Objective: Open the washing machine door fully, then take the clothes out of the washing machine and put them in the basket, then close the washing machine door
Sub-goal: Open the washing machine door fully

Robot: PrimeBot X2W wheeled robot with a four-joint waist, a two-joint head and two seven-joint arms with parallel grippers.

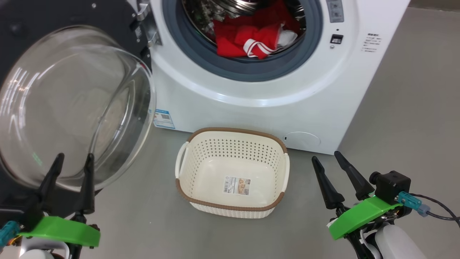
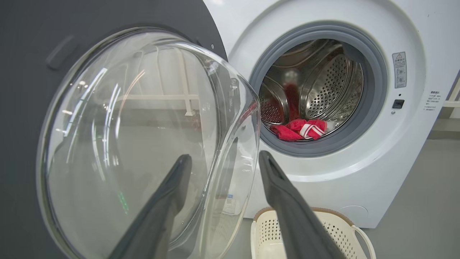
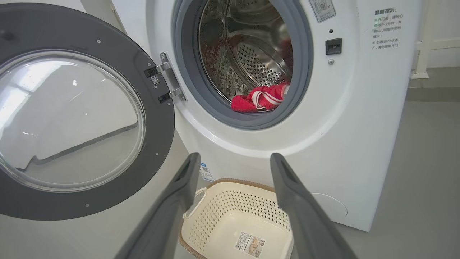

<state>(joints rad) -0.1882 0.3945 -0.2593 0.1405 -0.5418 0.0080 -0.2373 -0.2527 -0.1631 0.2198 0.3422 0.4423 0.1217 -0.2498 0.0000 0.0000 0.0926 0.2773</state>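
Left gripper: fingers spread wide, empty; the glass of the washing machine door bulges close ahead, likely blocking its reach. Right gripper: spread, empty, path ahead clear. The basket sits between both grippers, below the washing machine opening, placed to receive the clothes lying beyond at the lip of the drum.

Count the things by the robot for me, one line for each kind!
Washing machine: 1
Door: 1
Red clothes: 1
Basket: 1
Total: 4
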